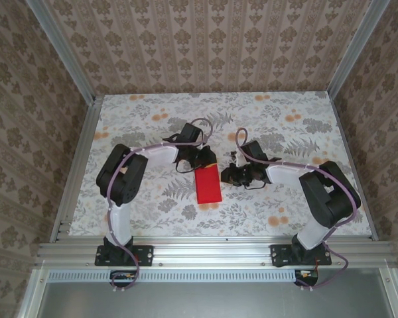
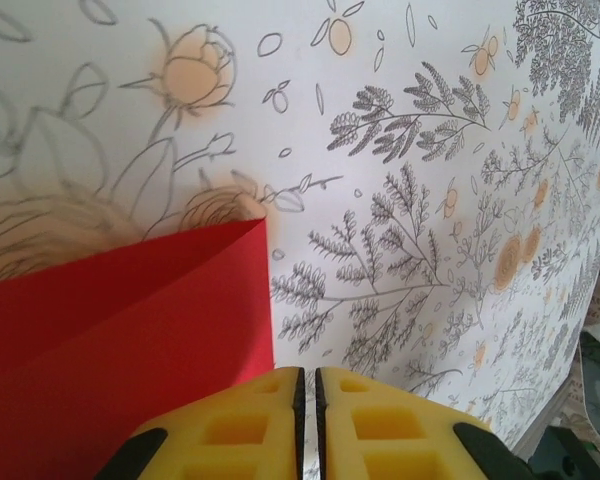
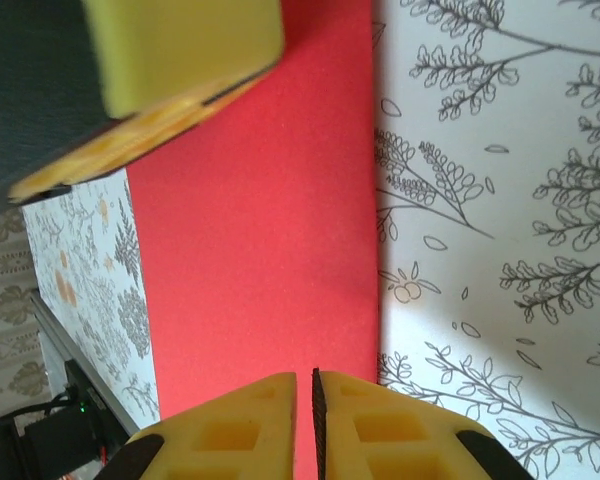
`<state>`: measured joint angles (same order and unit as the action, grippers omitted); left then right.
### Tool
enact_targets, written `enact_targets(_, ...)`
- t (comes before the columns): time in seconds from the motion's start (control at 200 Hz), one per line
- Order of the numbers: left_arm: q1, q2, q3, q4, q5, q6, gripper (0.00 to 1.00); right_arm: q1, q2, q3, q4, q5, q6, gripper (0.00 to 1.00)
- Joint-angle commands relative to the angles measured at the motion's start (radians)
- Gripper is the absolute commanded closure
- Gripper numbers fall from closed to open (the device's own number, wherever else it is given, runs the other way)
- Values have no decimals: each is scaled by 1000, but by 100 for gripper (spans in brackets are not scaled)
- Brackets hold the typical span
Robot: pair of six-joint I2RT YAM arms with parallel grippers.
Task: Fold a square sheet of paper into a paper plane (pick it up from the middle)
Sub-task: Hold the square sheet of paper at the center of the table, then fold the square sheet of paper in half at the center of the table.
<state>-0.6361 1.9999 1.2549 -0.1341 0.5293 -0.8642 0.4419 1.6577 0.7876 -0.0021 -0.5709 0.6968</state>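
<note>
The square sheet of paper [image 1: 207, 185] lies doubled over into a narrow red rectangle near the middle of the desk [image 1: 285, 205], a little toward its near edge, long sides running near to far. In the left wrist view its top layer [image 2: 110, 340] seems to stand slightly proud of the one beneath, so the fold probably isn't pressed flat yet.

The left tool [image 1: 204, 159] sits at the sheet's far end with its yellow tips slightly apart [image 2: 308, 372]. The right tool [image 1: 229, 175] is at the sheet's right long edge, near the far corner, tips likewise slightly apart [image 3: 305, 375] and just over the red margin [image 3: 260, 250]. The left tool's pad [image 3: 180, 50] is close by over the same end. Whether either tool has a layer nipped between its tips I cannot tell; the paper runs out of sight beneath them.

The step looks like setting this crease. To do it well:
- Let one tool pin the far end down.
- Have the other drag its closed tips low along the folded side, toward the near edge.
- Keep the two layers' edges matched, since thin paper slides easily on the desk.
</note>
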Motion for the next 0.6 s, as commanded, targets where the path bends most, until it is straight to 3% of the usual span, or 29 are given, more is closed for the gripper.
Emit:
enact_targets(0.0, 0, 43, 54, -24, 20, 16, 87, -5, 23, 2, 56, 34, 54, 85)
enact_targets(0.595, 0, 113, 43, -85, -34, 49, 93, -3, 201, 131, 119, -24, 85, 90)
